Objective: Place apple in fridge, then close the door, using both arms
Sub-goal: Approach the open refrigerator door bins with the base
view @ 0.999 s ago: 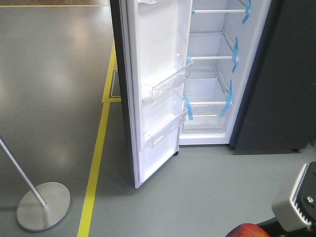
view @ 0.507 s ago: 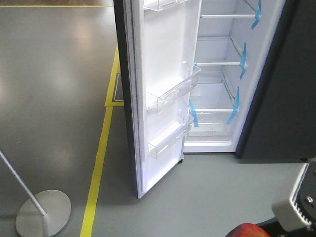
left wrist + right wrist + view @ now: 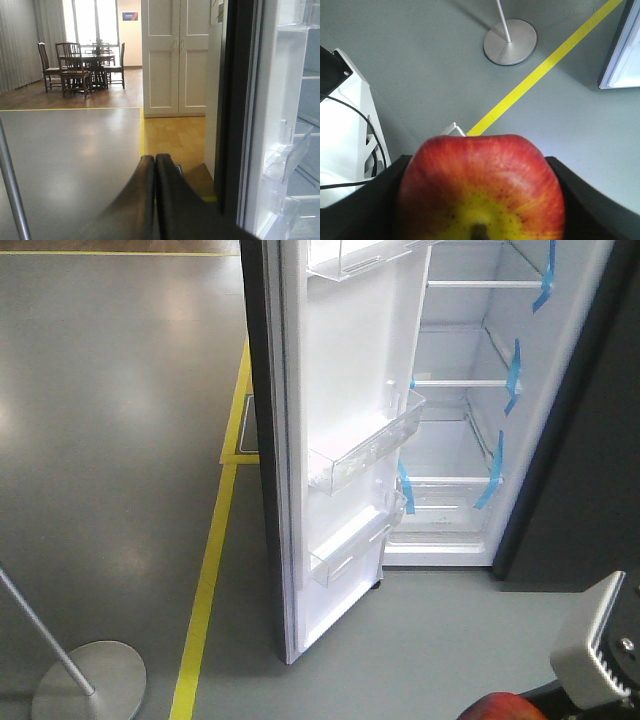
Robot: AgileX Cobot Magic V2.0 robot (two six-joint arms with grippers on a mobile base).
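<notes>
The fridge (image 3: 455,430) is seen ahead of the right end effector (image 3: 480,212), well apart, its door (image 3: 340,420) swung open. The apple (image 3: 480,170) is clamped in that end effector, not yet shelved. The left end effector (image 3: 155,195) is pinched together, empty. Placing and door-closing are judged outstanding.

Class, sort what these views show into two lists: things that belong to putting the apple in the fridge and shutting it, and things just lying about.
Belongs to the job: apple, held in the right fingers; fridge, open; door, swung wide; left fingers, shut and empty.

Just lying about: metal stand; yellow floor line; table and chairs; white double doors.
</notes>
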